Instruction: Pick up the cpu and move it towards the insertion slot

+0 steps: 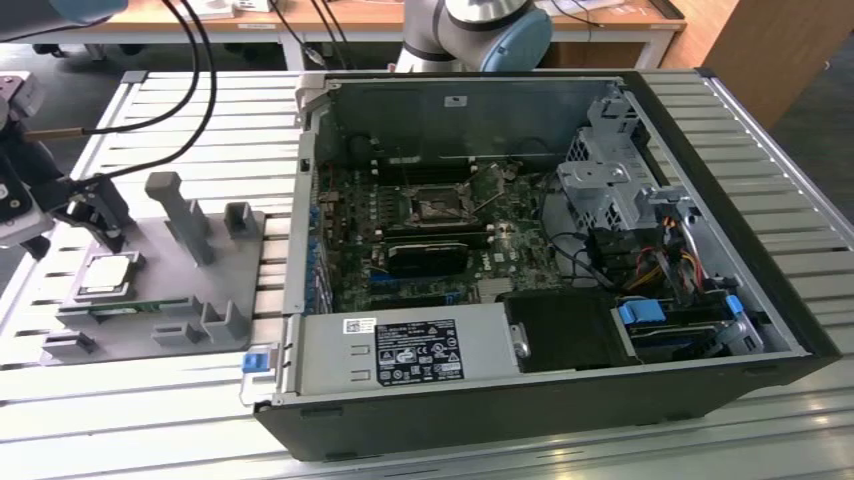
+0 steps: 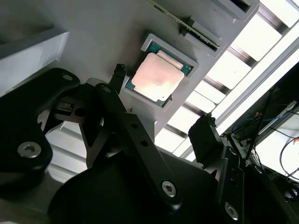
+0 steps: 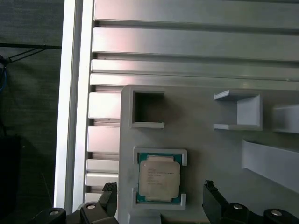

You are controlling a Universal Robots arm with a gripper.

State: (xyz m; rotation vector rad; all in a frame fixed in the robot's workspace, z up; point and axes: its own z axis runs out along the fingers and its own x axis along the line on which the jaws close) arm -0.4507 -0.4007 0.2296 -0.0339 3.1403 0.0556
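Two fingers of your pincer stand spread wide, one on either side of the cpu and both clear of it, so the chip sits squarely between them, placed for a pinch. Under the pincer, the cpu lies flat in its framed recess of the grey tray, which keeps it square to the fingers. Well away from the pincer, inside the open computer case, sits the insertion slot, not yet approached.
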